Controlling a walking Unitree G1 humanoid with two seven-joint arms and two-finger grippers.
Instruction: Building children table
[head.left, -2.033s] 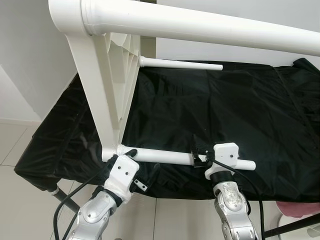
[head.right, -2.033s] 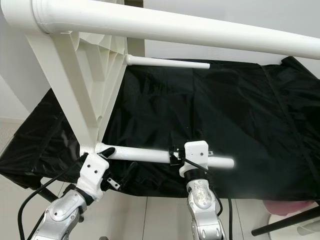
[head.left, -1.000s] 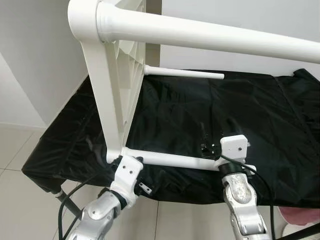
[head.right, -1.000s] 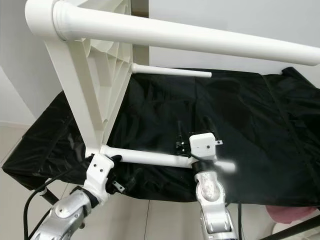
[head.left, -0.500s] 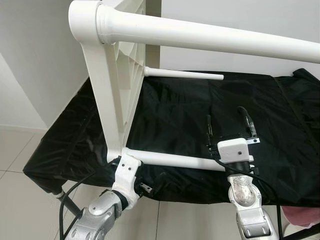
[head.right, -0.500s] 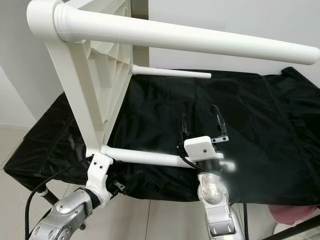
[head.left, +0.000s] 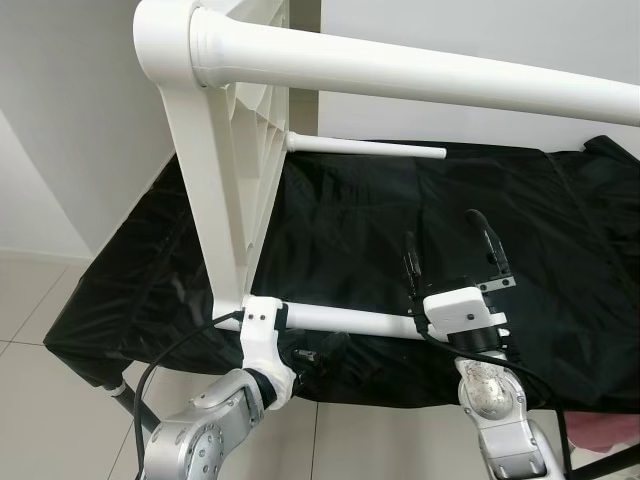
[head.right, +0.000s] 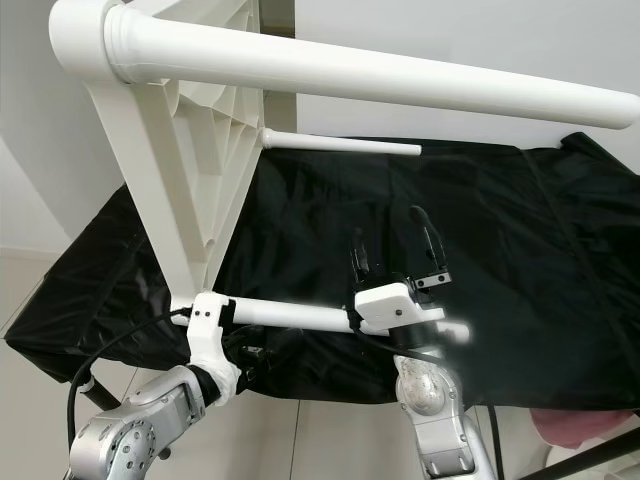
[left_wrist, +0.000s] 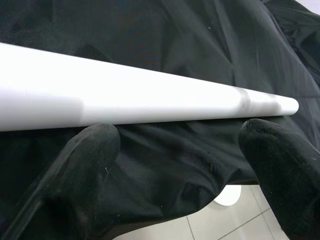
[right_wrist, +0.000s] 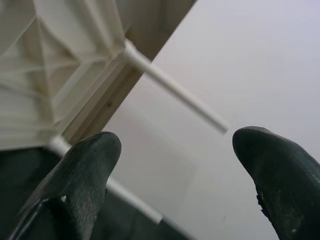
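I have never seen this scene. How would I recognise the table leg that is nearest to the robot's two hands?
Start from the big white table top standing on its edge over the black cloth. Several white legs stick out sideways from it; take the lowest leg, by the cloth's near edge. Unlike the thick upper leg and thin far leg, the left hand is at it.

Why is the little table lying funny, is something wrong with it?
The white table is tipped on its side on the black cloth, so its legs point sideways. Nothing looks broken.
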